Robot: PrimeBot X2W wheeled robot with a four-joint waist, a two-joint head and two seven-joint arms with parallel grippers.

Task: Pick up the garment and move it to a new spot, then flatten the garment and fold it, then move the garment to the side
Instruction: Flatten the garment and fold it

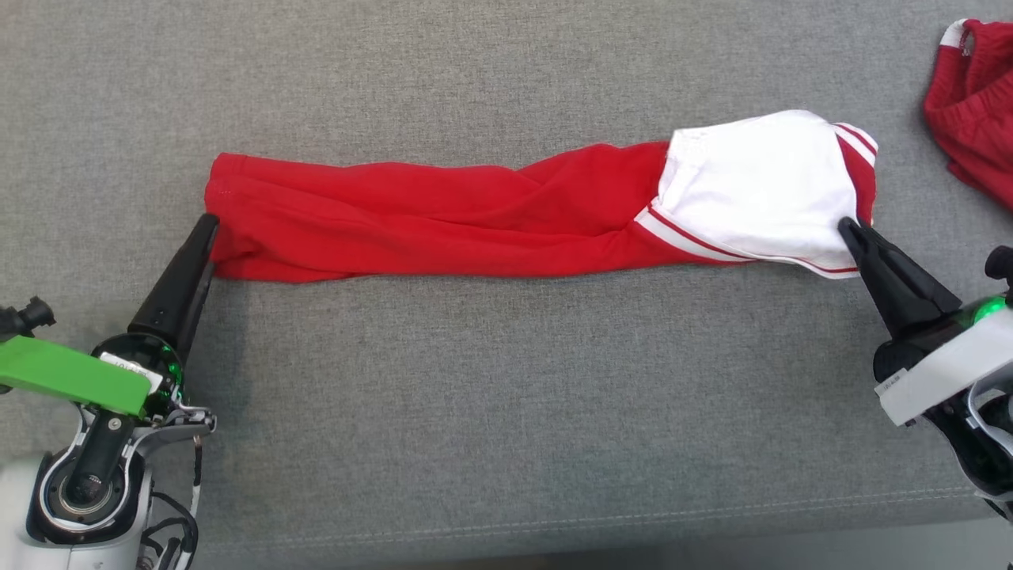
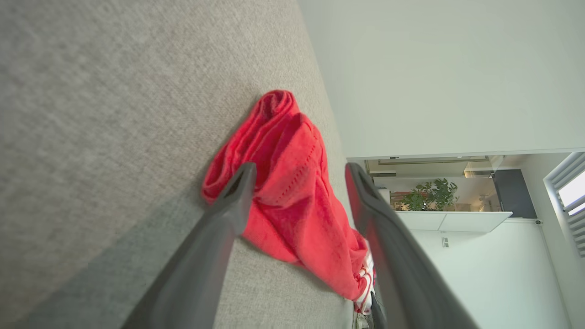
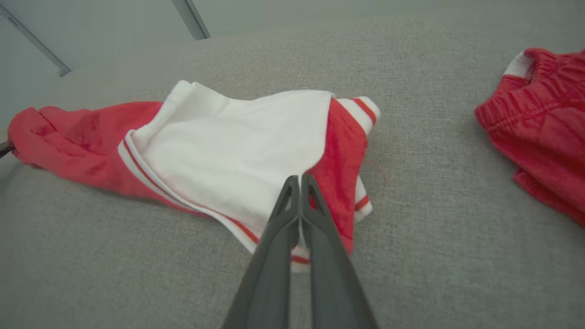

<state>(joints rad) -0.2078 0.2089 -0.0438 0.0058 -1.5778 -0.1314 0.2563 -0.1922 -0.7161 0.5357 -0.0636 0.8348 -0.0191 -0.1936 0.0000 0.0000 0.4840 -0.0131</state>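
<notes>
Garment (image 1: 475, 218) lies stretched left-to-right across the middle of the cushion (image 1: 506, 396). Left gripper (image 1: 207, 229) sits at its left end, straddling the bunched fabric there. Right gripper (image 1: 848, 227) touches its right end, on the near edge. Shorts (image 1: 977, 103) lie well apart at far right, behind the right gripper.

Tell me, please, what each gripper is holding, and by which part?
The right gripper, shut, is at the near edge of the garment's white end, holding nothing. The left gripper stands open around the red end, gripping nothing.
</notes>
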